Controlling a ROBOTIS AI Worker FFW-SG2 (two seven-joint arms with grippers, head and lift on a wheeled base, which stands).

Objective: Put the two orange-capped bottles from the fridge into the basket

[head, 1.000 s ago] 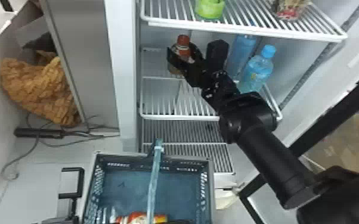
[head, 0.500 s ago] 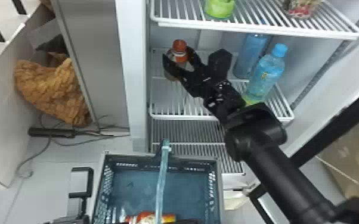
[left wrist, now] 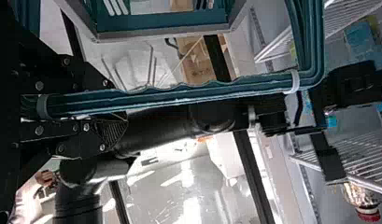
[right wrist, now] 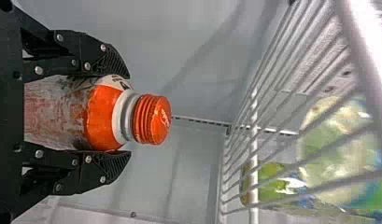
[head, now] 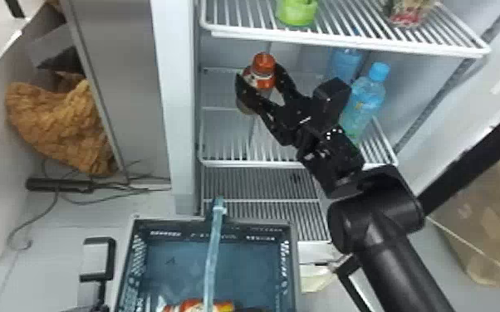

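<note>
Right gripper (head: 257,72): inside the fridge; its two fingers are partly closed, one on each side of the bottle, with hold of its body below the cap.
Bottle (head: 261,76): between those fingers, at the left of the shelf space, left of the blue-capped bottle; whether its base touches the shelf, I cannot tell.
Orange cap (right wrist: 153,119): past the fingertips, free of both.
Left gripper (head: 91,308): at the near left, its fingers drawn in around the basket's handle.
Handle (head: 212,257): running over the basket from far to near; in the left wrist view it lies between the fingers.
Basket (head: 212,226): nearer than the fridge shelves and lower.
Second bottle (head: 199,306): lying in the near part of the basket, orange and partly seen; its cap I cannot make out.
Shelf (head: 253,163): beneath the held bottle's level.
Blue-capped bottle (head: 363,99): right of the right gripper, behind its wrist, upright.
Green container (head: 297,12): on the upper shelf, farther up than the bottle.
</note>
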